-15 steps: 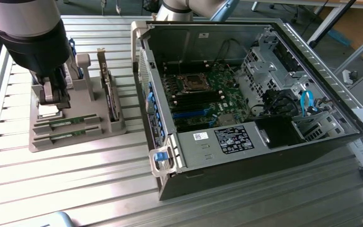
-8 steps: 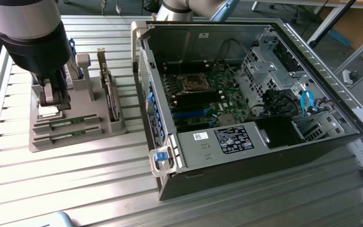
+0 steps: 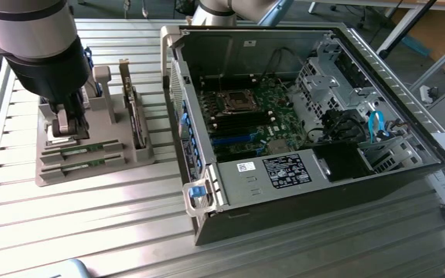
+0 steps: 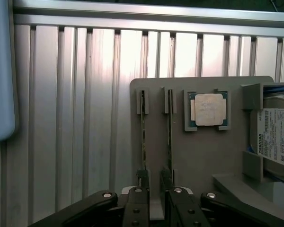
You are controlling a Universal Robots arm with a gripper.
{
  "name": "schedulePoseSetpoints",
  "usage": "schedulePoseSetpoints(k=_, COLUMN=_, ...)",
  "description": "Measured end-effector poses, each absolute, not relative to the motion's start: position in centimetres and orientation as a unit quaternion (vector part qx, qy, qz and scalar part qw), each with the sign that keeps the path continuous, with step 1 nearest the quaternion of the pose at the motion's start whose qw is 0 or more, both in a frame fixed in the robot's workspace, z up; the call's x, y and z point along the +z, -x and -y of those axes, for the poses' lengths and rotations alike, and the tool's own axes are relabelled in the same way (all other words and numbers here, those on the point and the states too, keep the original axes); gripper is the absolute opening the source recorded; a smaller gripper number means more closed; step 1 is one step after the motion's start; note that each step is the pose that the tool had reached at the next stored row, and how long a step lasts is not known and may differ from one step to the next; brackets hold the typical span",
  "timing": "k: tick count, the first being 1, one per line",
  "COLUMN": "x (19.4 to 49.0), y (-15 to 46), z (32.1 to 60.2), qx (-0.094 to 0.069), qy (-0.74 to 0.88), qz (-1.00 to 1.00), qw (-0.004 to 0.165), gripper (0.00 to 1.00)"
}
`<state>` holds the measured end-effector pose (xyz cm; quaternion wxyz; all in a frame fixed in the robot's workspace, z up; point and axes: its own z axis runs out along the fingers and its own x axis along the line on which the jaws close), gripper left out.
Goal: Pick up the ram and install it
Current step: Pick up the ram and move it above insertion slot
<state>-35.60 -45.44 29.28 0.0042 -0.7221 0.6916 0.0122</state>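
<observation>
Sideways, TOSHIBA on the drive label [image 4: 276, 139], ram sticks [image 4: 143, 132] nearby.

Arm [image 3: 41, 35] is reaching in from upper left of the exterior view, w/ the wrist pointing approx. straight down. Pincer [image 3: 66, 123] is hanging low under it, vertical. In the wrist view, 2 dark fingers [image 4: 143, 182] are standing parallel and apart, w/ a clear gap between; jaws are standing partly open.
</observation>
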Motion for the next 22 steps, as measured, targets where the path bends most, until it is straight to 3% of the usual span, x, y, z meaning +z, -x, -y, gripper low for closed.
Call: schedulePoseSetpoints(k=22, x=27.4, y=35.6, z=46.0, qx=0.008, qy=0.722, qz=-0.692, qw=0.008, gripper=0.24)
